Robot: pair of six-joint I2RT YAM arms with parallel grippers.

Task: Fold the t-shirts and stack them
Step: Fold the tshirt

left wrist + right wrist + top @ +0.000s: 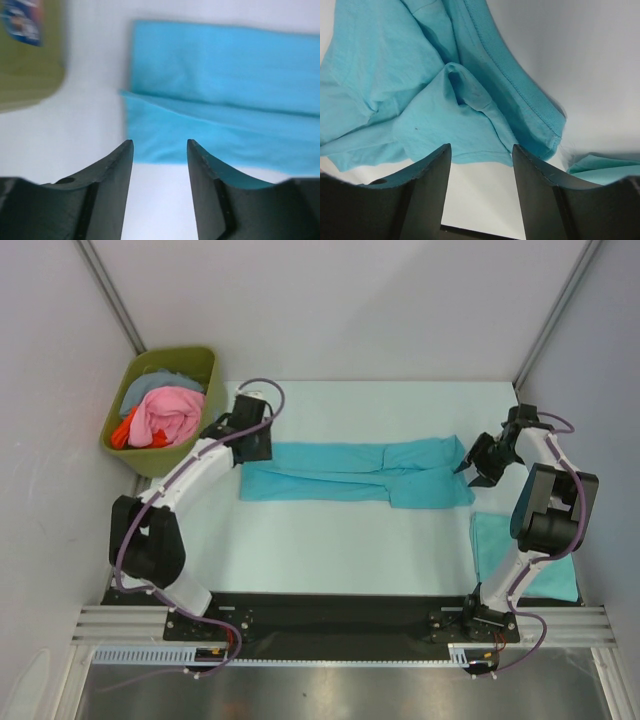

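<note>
A turquoise t-shirt lies across the table middle, folded lengthwise into a long strip. My left gripper is open and empty, just above its left end; that end shows in the left wrist view. My right gripper is open and empty at its right end, where the collar and a crumpled sleeve show in the right wrist view. A second, folded t-shirt lies at the right, partly hidden behind the right arm; its edge shows in the right wrist view.
An olive-green bin at the back left holds pink, grey and orange clothes; its wall shows in the left wrist view. White walls enclose the table on three sides. A black strip runs along the near edge.
</note>
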